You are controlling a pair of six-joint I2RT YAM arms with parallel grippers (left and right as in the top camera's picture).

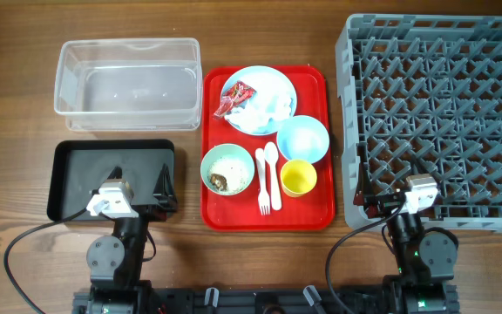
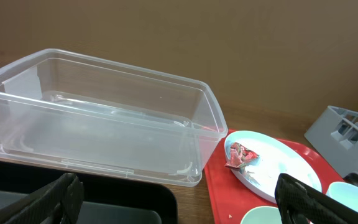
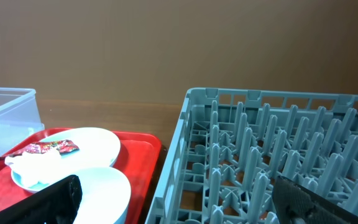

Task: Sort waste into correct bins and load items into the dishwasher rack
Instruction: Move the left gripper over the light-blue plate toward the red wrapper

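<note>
On the red serving tray, a pale blue plate [image 1: 277, 87] carries a red-and-white wrapper [image 1: 234, 98] and white tissue scraps [image 1: 266, 109]. A pale green bowl [image 1: 207, 163] holds rice-like crumbs with a brown lump [image 1: 220, 180]. Beside it lie a white spoon [image 1: 271, 164] and fork [image 1: 262, 185], a yellow cup [image 1: 299, 178] and a pale blue bowl [image 1: 303, 138]. The clear tub [image 1: 127, 87] and black tray [image 1: 85, 174] sit at the left, the grey rack [image 1: 443, 87] at the right. My left gripper [image 1: 140, 185] hangs open over the black tray. My right gripper [image 1: 395, 181] is open at the rack's near left corner.
The red serving tray [image 1: 321, 208] lies between the bins and the rack. Bare wooden table shows along the front and at the far left. In the left wrist view the tub [image 2: 104, 118] stands just ahead, with the plate [image 2: 291, 162] to its right.
</note>
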